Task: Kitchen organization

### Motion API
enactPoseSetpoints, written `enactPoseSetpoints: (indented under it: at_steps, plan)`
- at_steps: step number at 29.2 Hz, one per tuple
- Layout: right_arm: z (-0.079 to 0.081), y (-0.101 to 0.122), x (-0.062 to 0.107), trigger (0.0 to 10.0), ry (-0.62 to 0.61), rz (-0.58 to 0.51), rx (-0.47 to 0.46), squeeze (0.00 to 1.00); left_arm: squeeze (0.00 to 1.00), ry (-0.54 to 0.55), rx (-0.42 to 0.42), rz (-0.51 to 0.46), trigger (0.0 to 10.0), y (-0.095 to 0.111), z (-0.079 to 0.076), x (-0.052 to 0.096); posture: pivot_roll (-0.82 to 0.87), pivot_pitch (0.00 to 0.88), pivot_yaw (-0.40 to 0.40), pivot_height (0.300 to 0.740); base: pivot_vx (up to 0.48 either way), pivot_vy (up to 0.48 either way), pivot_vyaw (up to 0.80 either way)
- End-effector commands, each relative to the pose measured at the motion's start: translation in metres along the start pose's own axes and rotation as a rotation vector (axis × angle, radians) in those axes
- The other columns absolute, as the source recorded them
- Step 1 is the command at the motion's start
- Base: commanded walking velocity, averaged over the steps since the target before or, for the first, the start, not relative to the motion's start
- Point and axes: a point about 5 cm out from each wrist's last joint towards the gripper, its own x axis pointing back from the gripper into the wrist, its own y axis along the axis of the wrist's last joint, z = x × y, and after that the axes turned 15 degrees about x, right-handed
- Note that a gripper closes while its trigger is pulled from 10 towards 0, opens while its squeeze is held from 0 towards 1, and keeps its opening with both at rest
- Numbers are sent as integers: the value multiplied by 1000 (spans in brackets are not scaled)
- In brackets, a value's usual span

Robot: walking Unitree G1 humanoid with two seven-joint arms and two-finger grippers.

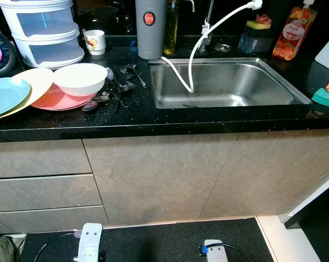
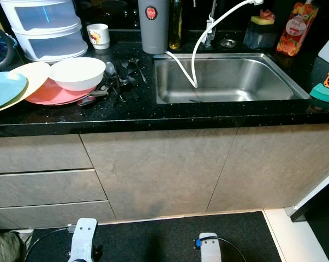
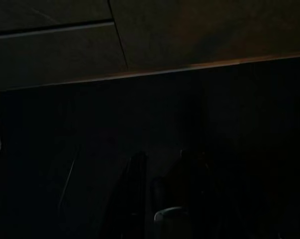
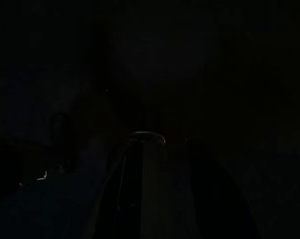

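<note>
- Bowl point(image 1: 79, 78) on pink plate point(image 1: 55, 101), upper left of bench point(image 1: 153, 117); cutlery point(image 1: 118, 87) beside; sink point(image 1: 224, 82) upper right
- Left claw point(image 3: 159, 199), right claw point(image 4: 159, 189) low in the dark; spread cannot be told

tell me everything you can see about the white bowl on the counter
The white bowl is round, smooth and plain, glossy like ceramic or melamine, and sits upright. Its inside can be seen from here. It rests on a pink plate, which lies partly under a cream plate and a light blue plate on the black countertop, left of the steel sink. A pile of metal cutlery lies against its right side. Behind it stands a white stacked container.
</note>
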Motion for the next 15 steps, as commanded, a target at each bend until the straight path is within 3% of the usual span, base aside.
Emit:
enactPoseSetpoints:
  at_steps: [1, 15]
  plan:
    - [-1, -5, 1, 10000, -5, 15, -5, 0, 0, 4, -6, 27, 10000, -6, 2, 2, 17, 160, 19, 740, 0, 0, 0]
    - [-10, -2, -1, 10000, -17, 14, -8, 0, 0, -6, -9, 22, 10000, -4, -2, 0, 16, 193, 9, 740, 0, 0, 0]
